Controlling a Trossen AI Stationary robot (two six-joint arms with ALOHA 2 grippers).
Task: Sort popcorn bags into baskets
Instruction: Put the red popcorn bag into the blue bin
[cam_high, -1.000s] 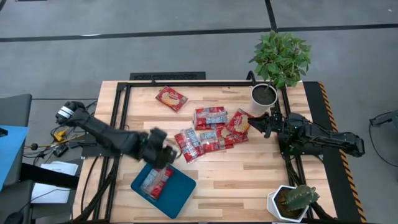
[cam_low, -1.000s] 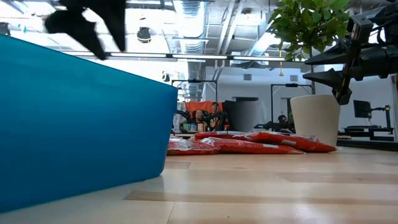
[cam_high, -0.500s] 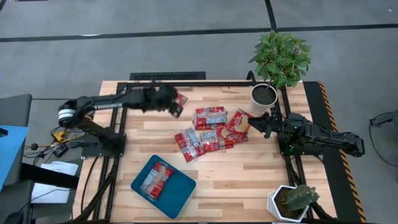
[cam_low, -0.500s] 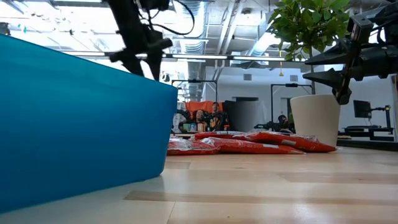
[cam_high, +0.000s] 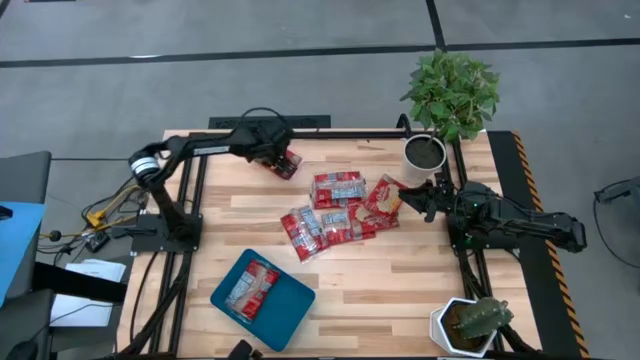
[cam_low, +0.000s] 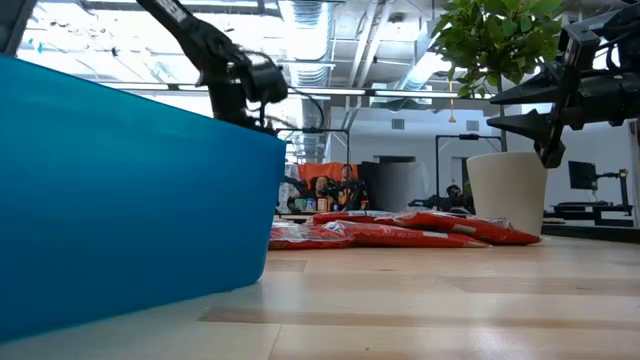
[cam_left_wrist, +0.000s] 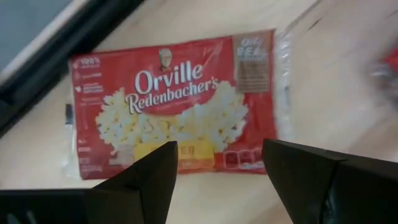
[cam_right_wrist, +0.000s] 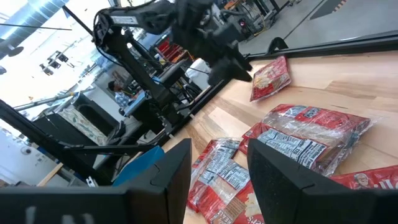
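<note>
A lone red popcorn bag (cam_left_wrist: 174, 102) lies flat near the table's far edge, partly covered in the high view (cam_high: 288, 164). My left gripper (cam_left_wrist: 216, 155) hovers open over it (cam_high: 272, 150), with a finger over each side of its near long edge; I see no touch. Several more bags (cam_high: 340, 212) lie in a loose pile at the table's middle (cam_right_wrist: 298, 134). The teal-blue tray (cam_high: 285, 315) sits at the near left with a bag flat inside it. My right gripper (cam_right_wrist: 217, 149) waits open, right of the pile (cam_high: 415, 197).
A white pot with a leafy plant (cam_high: 425, 152) stands at the far right, and a white pot with a cactus (cam_high: 465, 322) at the near right. Black frame rails (cam_high: 300, 133) run along the far edge. The tray's wall (cam_low: 120, 200) fills the low view's left; people (cam_low: 335, 185) sit beyond.
My left arm has swung from above the tray at the near left to the table's far edge, ending over the lone bag. The bags and the tray have stayed where they were.
</note>
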